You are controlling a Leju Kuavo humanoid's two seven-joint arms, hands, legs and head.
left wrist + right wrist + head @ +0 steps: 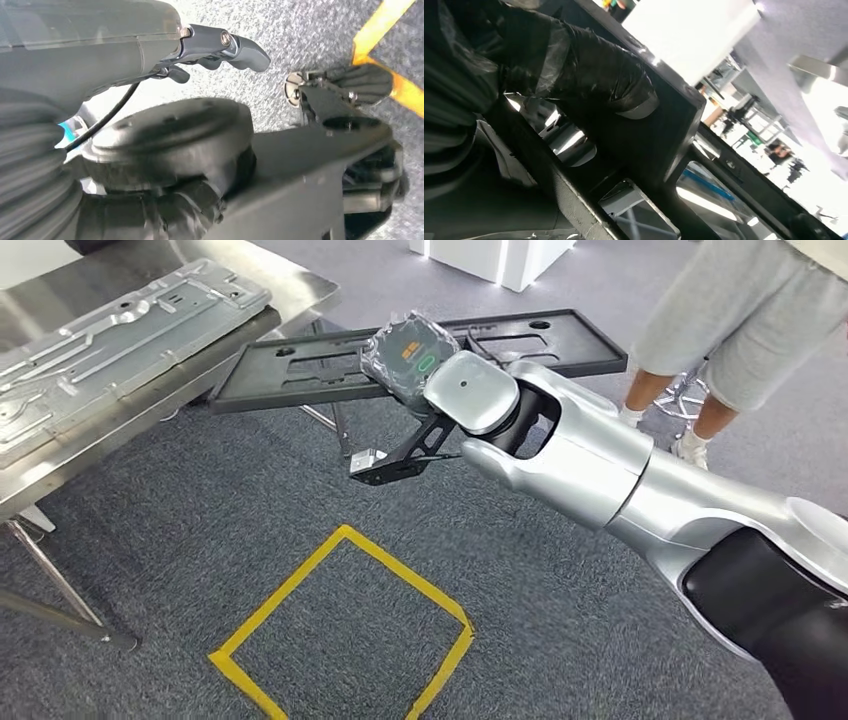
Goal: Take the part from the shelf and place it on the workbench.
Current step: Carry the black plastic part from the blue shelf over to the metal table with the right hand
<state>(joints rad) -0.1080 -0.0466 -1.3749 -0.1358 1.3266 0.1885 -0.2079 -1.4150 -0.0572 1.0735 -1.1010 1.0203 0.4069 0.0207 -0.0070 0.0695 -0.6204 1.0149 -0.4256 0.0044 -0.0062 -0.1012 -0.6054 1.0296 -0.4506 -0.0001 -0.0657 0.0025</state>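
Observation:
The part is a long, flat black panel (pixel 290 365) with cut-outs, held in the air just off the corner of the steel workbench (pixel 300 285). My right hand (pixel 410 355), wrapped in clear film, grips it near its middle. In the right wrist view the film-covered thumb (pixel 594 75) presses over the black panel (pixel 664 130). My left hand (pixel 115 45) hangs above the carpet, its fingers (pixel 240 50) loosely bent and holding nothing.
A silver stamped metal sheet (pixel 110 340) covers much of the workbench at the left. A person (pixel 740 330) in grey shorts stands at the back right. A yellow tape square (pixel 345 615) marks the grey carpet below. A white cabinet (pixel 500 255) stands at the back.

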